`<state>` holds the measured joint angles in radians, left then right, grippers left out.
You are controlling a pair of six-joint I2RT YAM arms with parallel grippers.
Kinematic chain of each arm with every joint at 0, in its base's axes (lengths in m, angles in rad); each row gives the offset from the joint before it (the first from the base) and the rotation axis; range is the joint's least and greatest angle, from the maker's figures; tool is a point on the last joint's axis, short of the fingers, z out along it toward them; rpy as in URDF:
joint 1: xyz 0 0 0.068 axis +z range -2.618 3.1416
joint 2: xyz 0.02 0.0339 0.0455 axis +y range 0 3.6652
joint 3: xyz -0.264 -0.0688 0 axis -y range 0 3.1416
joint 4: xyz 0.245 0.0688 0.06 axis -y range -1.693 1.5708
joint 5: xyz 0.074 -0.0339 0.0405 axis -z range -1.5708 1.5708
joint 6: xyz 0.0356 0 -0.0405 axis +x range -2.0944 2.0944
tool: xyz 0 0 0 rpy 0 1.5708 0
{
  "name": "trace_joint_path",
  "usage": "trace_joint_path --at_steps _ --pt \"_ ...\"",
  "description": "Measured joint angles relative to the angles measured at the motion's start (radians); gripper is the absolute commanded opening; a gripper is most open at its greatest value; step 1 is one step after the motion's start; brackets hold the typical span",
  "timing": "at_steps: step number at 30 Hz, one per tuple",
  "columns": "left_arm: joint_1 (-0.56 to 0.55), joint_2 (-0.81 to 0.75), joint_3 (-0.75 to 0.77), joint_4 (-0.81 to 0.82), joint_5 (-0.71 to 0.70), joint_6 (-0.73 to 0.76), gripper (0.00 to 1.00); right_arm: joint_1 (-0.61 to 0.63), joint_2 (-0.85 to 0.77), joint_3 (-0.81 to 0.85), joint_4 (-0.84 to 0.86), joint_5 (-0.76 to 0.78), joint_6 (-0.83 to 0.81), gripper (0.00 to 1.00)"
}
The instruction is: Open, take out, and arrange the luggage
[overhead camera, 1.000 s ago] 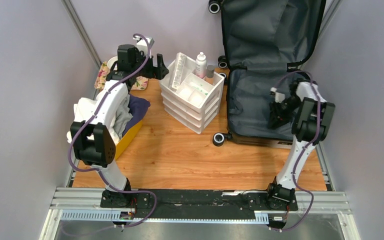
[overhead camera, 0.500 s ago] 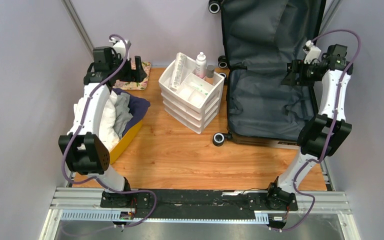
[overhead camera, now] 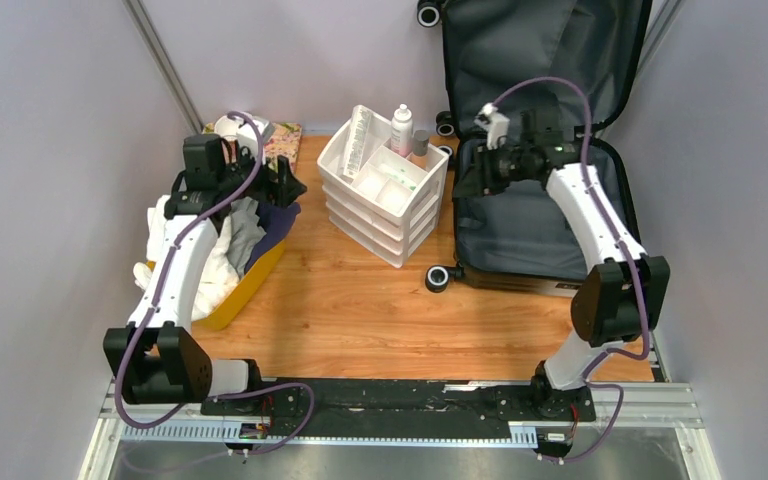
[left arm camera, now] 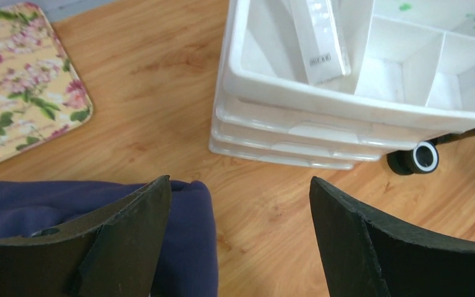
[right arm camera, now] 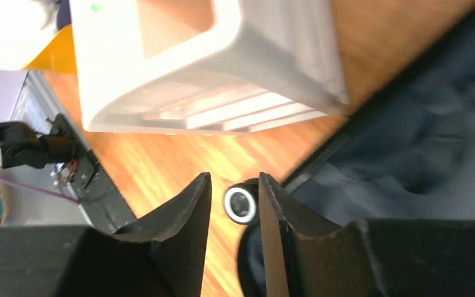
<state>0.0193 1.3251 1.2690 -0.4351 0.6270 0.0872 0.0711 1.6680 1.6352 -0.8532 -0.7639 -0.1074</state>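
The luggage [overhead camera: 520,225] lies open at the back right, its dark grey lining up and its lid [overhead camera: 540,60] standing against the wall. My right gripper [overhead camera: 466,180] hovers over the left edge of the luggage base, next to the white organizer. In the right wrist view my right gripper [right arm camera: 235,177] holds nothing, its jaws a narrow gap apart, with a black luggage wheel [right arm camera: 241,205] below it. My left gripper [overhead camera: 286,182] is wide open and empty above a navy cloth [overhead camera: 278,215]. In the left wrist view my left gripper [left arm camera: 240,183] is over the cloth's edge [left arm camera: 188,247].
A white drawer organizer [overhead camera: 385,195] with a bottle [overhead camera: 401,128] stands mid-table and also shows in the left wrist view [left arm camera: 346,105]. A yellow bin [overhead camera: 252,280] of clothes sits at the left. A floral tray [overhead camera: 278,140] lies behind it. A luggage wheel [overhead camera: 439,277] sticks out onto the wood.
My right arm swung left from the right wall across the luggage to its left edge. My left arm came forward from the back corner to over the bin's navy cloth.
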Motion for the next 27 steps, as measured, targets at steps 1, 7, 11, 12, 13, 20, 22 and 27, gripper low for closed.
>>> trace_joint_path --at_steps 1,7,11,12,13,20,22,27 --pt "0.000 -0.010 -0.033 0.016 0.005 -0.002 0.89 0.046 0.003 -0.018 0.012 0.003 0.015 0.34" --pt "0.000 -0.118 -0.234 0.105 0.031 -0.050 0.87 0.200 0.075 -0.015 0.117 0.044 0.110 0.33" --pt "-0.018 -0.196 -0.344 0.164 0.026 -0.099 0.85 0.228 0.182 0.047 0.148 0.079 0.158 0.33" --pt "-0.027 -0.206 -0.359 0.177 0.023 -0.106 0.85 0.228 0.209 0.072 0.158 0.089 0.166 0.33" --pt "-0.041 -0.214 -0.377 0.195 0.017 -0.112 0.85 0.228 0.238 0.103 0.163 0.099 0.173 0.33" --pt "-0.100 -0.222 -0.460 0.289 -0.034 -0.145 0.84 0.225 0.445 0.350 0.225 0.168 0.214 0.33" --pt "-0.121 -0.210 -0.472 0.324 -0.070 -0.151 0.83 0.224 0.501 0.423 0.247 0.188 0.222 0.34" --pt "-0.189 -0.121 -0.465 0.427 -0.146 -0.180 0.75 0.224 0.585 0.521 0.327 0.258 0.237 0.44"
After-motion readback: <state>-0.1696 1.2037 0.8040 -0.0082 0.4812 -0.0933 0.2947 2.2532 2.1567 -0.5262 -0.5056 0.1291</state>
